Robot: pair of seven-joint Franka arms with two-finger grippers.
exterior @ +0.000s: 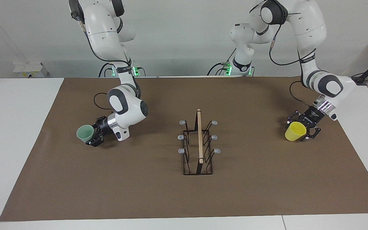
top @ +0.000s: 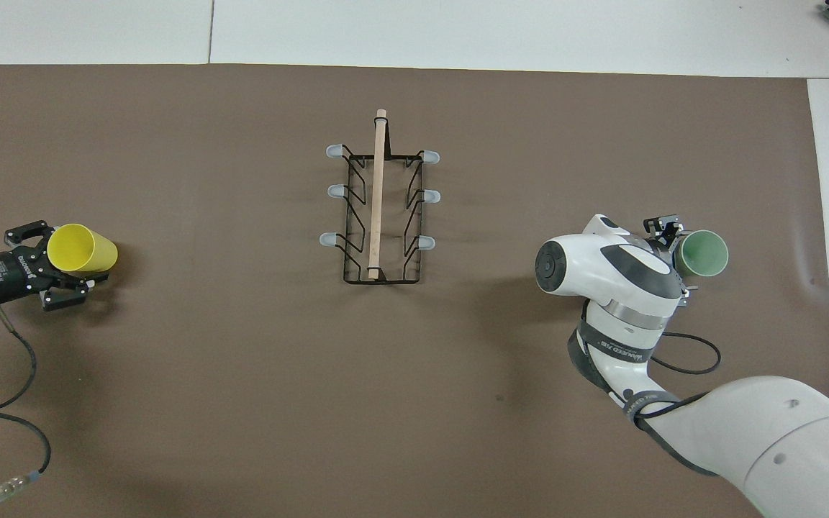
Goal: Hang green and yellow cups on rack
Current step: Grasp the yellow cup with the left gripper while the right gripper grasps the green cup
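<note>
The rack stands upright at the middle of the brown mat, all six prongs bare; the left gripper is open at the yellow cup, which stands upright, well apart from the rack toward the left arm's end; the right gripper is open at the green cup, likewise upright, well apart from the rack toward the right arm's end.

Wire rack, wooden bar; matt brown mat.
</note>
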